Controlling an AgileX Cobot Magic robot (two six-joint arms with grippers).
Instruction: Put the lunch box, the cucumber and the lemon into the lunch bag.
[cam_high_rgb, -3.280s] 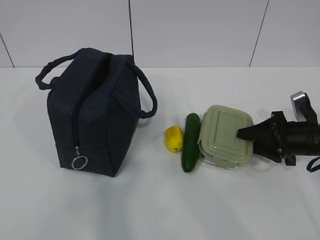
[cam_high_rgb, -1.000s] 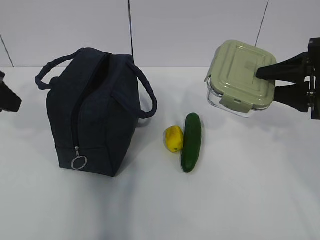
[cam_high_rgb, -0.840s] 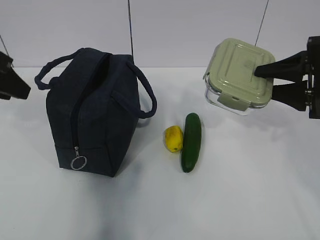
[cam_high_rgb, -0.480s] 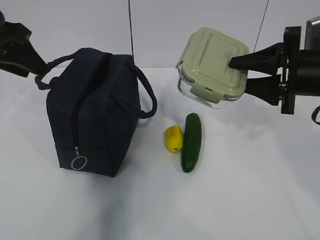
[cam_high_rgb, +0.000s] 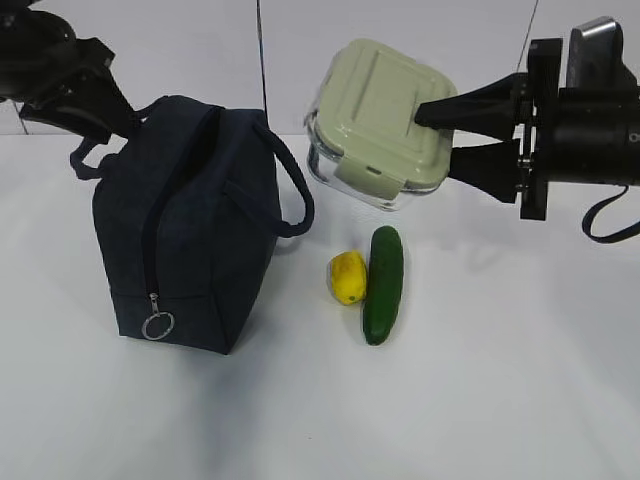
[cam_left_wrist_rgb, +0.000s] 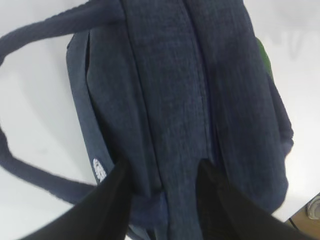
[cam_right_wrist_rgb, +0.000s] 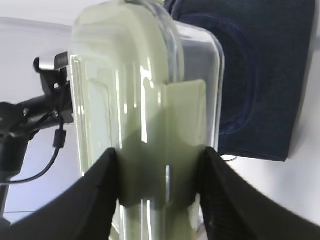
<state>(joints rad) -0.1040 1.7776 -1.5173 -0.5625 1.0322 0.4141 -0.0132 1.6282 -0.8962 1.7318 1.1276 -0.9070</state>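
Note:
The navy lunch bag (cam_high_rgb: 190, 235) stands at the left, its top slit gaping and its zipper ring (cam_high_rgb: 158, 325) low on the near end. My right gripper (cam_high_rgb: 432, 130) is shut on the lunch box (cam_high_rgb: 380, 120) and holds it tilted in the air, just right of the bag's top. In the right wrist view the lunch box (cam_right_wrist_rgb: 145, 100) fills the gap between the fingers (cam_right_wrist_rgb: 100, 195). The lemon (cam_high_rgb: 347, 277) and cucumber (cam_high_rgb: 383, 284) lie side by side on the table. My left gripper (cam_high_rgb: 112, 112) hangs open at the bag's far-left top corner, straddling the bag's fabric (cam_left_wrist_rgb: 165, 125).
A white table (cam_high_rgb: 480, 400) with a pale wall behind. The bag's near handle (cam_high_rgb: 295, 195) loops out toward the lunch box; the far handle (cam_high_rgb: 90, 155) loops left, below my left arm.
My right gripper has carried the lunch box left and upward, close to the bag's top. My left arm has come in from the left edge up to the bag's far corner.

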